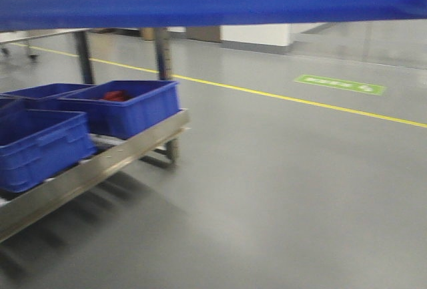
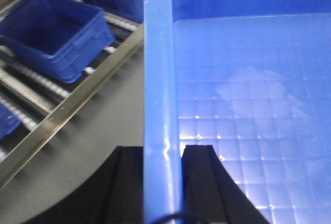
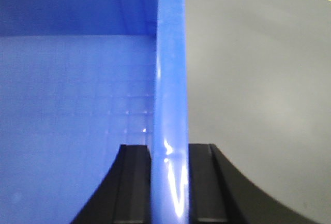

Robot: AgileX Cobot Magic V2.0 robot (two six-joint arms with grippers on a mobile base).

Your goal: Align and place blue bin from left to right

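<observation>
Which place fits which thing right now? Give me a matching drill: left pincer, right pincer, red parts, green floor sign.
Things: 1 left pincer; 2 right pincer; 3 red parts; 4 green floor sign.
Places: A in a far bin on the roller rack; B clamped on the blue bin, bare grey floor beside it; C beyond the yellow line; D clamped on the blue bin, roller rack beside it.
Pairs: 1-D; 2-B; 3-A; 4-C.
</observation>
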